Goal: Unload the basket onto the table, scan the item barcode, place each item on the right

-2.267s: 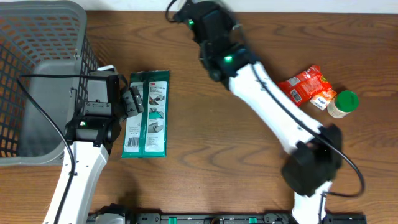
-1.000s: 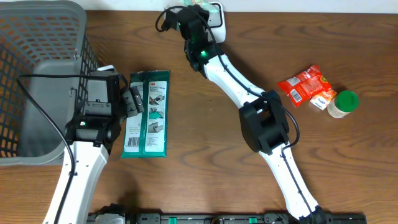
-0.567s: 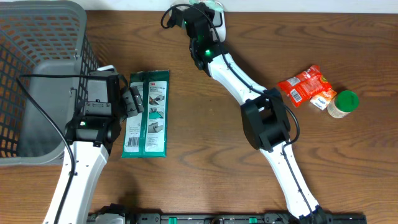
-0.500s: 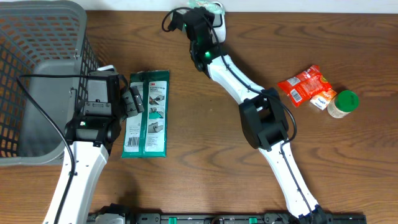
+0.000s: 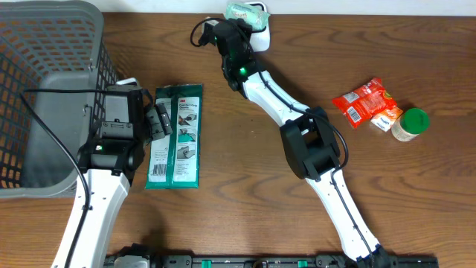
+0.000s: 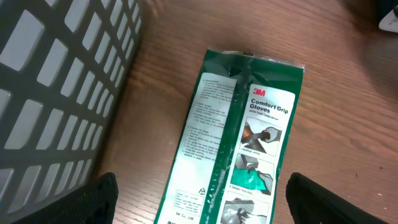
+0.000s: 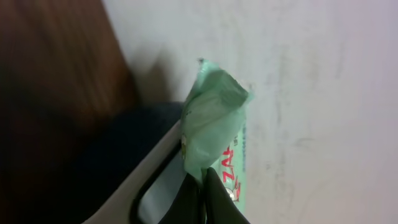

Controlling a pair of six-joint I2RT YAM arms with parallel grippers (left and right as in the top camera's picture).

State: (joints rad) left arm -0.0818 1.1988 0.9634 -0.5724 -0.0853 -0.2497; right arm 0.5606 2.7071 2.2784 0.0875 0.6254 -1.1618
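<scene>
My right gripper is at the table's far edge, shut on a pale green packet with red lettering. In the right wrist view the dark fingertips pinch the packet by its lower edge, and it hangs over the white barcode scanner, which also shows in the overhead view. No barcode shows on the packet. My left gripper stands open over a green 3M gloves pack that lies flat on the table; from the left wrist the pack lies between the wide-apart fingers.
A grey mesh basket fills the far left. A red snack packet and a green-lidded jar lie at the right. The table's far edge and a white wall are just behind the scanner.
The right arm has come down at the far edge, holding the pale green packet over the scanner, and shifted slightly left. The left arm and gloves pack have not moved.
</scene>
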